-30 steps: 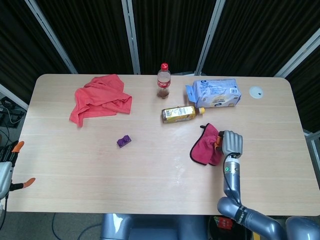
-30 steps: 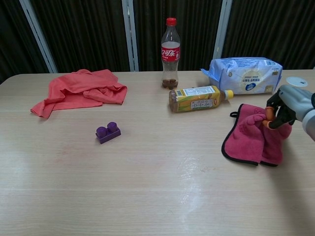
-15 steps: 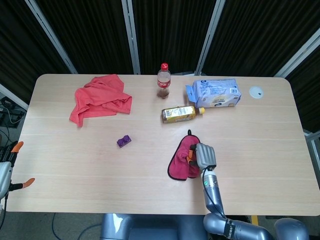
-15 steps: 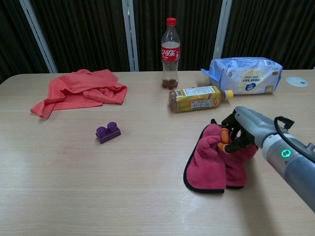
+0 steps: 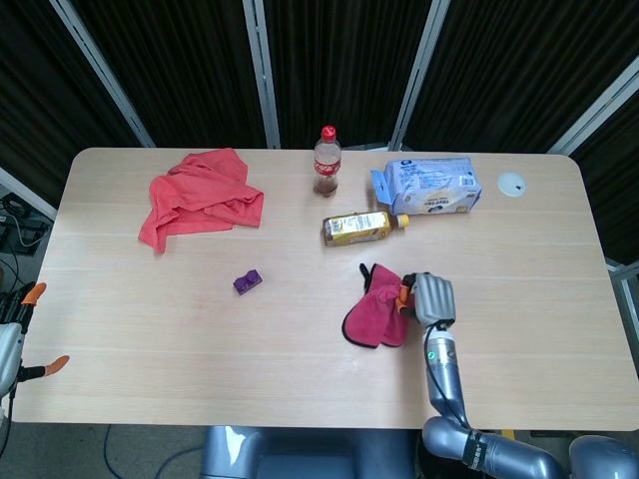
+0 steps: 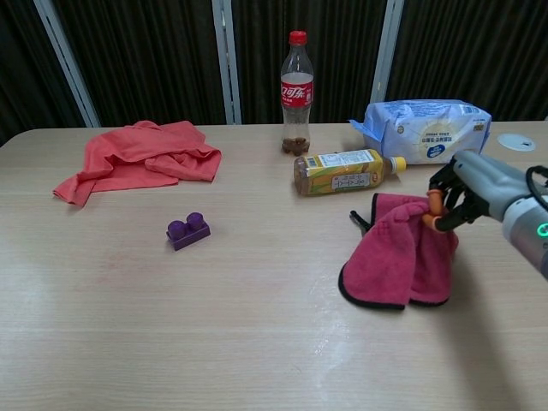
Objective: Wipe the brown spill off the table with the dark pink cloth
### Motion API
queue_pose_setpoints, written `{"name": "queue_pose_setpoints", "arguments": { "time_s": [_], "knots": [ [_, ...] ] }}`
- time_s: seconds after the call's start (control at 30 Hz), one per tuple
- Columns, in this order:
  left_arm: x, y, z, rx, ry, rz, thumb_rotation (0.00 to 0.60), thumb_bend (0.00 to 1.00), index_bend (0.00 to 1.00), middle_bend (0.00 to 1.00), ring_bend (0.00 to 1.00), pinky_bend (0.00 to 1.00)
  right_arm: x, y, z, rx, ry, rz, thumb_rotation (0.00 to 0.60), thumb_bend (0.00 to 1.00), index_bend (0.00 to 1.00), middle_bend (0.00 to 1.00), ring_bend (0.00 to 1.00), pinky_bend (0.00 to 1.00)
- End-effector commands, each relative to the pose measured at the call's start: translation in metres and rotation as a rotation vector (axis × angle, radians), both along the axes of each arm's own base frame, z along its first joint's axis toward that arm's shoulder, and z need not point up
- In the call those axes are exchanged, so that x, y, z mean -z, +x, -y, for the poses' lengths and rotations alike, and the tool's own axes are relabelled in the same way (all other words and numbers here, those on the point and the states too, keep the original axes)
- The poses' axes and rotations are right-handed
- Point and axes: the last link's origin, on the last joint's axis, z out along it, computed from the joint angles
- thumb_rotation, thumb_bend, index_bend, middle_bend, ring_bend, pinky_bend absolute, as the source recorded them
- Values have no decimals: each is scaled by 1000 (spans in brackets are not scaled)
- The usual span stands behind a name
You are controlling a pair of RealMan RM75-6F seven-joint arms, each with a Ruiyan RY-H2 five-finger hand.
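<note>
The dark pink cloth (image 5: 373, 311) lies crumpled on the table, right of centre and just in front of the yellow bottle. My right hand (image 5: 429, 297) grips its right edge, fingers curled into the fabric. The chest view shows the same hand (image 6: 478, 183) on the cloth (image 6: 396, 257), which spreads out to the left of it. I cannot make out a brown spill; only a faint shiny streak (image 6: 332, 289) shows on the wood near the cloth. My left hand (image 5: 14, 344) sits off the table's left front corner, cut by the frame, its orange-tipped fingers apart and holding nothing.
A yellow bottle (image 6: 345, 170) lies on its side behind the cloth. A cola bottle (image 6: 296, 92) and a blue-white packet (image 6: 425, 130) stand further back. A lighter red cloth (image 6: 137, 157) lies at the back left and a purple brick (image 6: 187, 230) left of centre.
My right hand dragged the cloth left and toward the front edge, then back to the right and away. The left hand has not moved.
</note>
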Motion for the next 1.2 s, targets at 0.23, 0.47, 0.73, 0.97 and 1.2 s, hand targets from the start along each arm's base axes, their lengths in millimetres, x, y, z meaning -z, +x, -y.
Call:
{"name": "queue_pose_setpoints", "arguments": {
  "time_s": [0.23,0.47,0.73,0.97,1.2],
  "knots": [
    [1,1,0,3,1,1,600,0,59,0,0,0,-80,-36,30,60,-185,-72,600,346,731,597,451,585],
    [3,3,1,5,2,0,600,0,58,0,0,0,-105,-53,30,88,-216,-97,600,346,730,597,451,585],
    [3,3,1,3,4,-6,600,0,58,0,0,0,-90,-66,12,119,-121,-65,600,280,577,457,305,539],
    [2,2,1,5,7,-4,600,0,58,0,0,0,-92,-67,5,93,-65,-78,600,23,141,5,0,203],
    [2,2,1,6,5,-3,600,0,59,0,0,0,-123,-71,-20,57,-70,-162,600,12,128,0,0,175]
  ]
}}
